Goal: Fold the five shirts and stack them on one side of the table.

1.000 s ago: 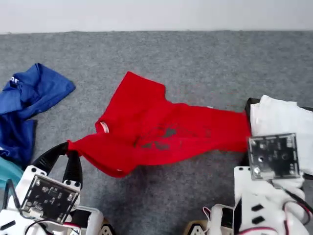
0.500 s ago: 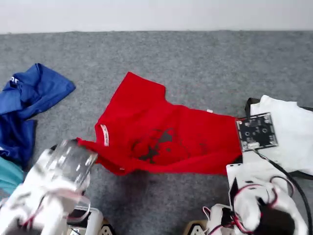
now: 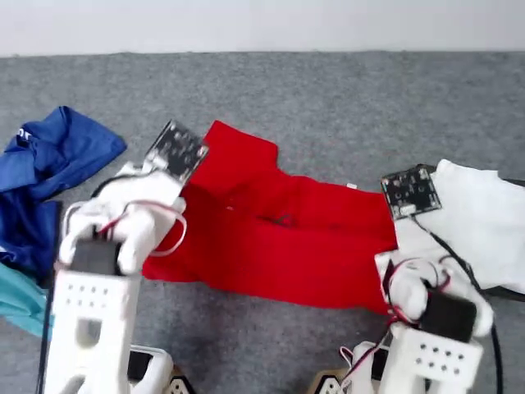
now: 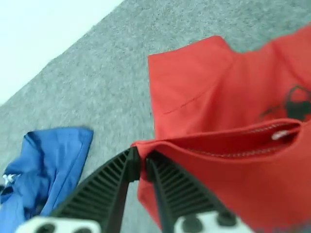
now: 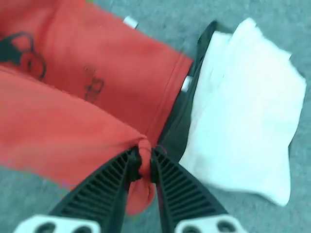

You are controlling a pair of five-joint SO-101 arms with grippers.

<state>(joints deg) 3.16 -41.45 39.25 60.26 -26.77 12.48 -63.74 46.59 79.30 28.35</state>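
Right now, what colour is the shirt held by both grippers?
The shirt is red with a dark print, clearest in the right wrist view.

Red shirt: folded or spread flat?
Half folded: left hand and right hand each pinch an edge of the red shirt, doubled over its body.

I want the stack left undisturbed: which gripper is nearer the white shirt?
Right. The right gripper pinches the red shirt at the corner just beside the white shirt; the left gripper grips the red shirt's opposite end, nearer the blue shirt.
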